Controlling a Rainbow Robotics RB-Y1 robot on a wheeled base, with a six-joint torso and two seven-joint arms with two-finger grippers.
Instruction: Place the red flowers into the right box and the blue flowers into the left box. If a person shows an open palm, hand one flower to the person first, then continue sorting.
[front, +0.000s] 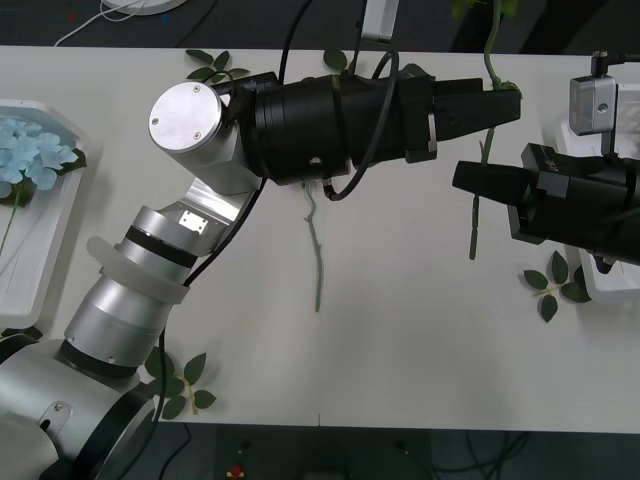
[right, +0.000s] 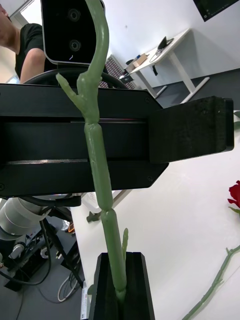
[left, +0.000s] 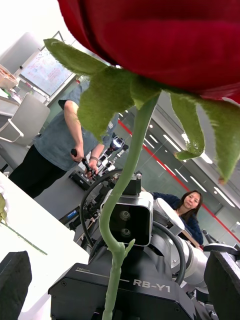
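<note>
Handover between the two arms is the step in hand, as I judge it. Far behind the left gripper (front: 500, 103), at the table's left end, the left box (front: 60, 230) holds a cluster of blue flowers (front: 30, 150), so this part of the sorting looks served. Under the left forearm a loose grey-green stem (front: 318, 250) lies flat on the table, its head hidden by the arm. It is probably one more rose to sort.

The left gripper reaches across to the right half of the table with its fingers spread wide. They touch nothing. The red rose (left: 165, 40) stands upright just in front of it, the head above the fingers and the stem (front: 475, 225) hanging below them.

Just beneath the left gripper, the right gripper (front: 475, 180) is closed narrowly on this stem, low on it, so the rose's weight is on the right arm alone.

Behind the right gripper, partly covered by its own arm, is the right box (front: 597, 288). What is inside it I cannot tell. Leaf sprigs (front: 555, 283) lie beside its rim.

The next move, I think, asks the left arm to back away clear of the head, and then the right gripper to swing the rose back over its box, lay it flat and let it go.
</note>
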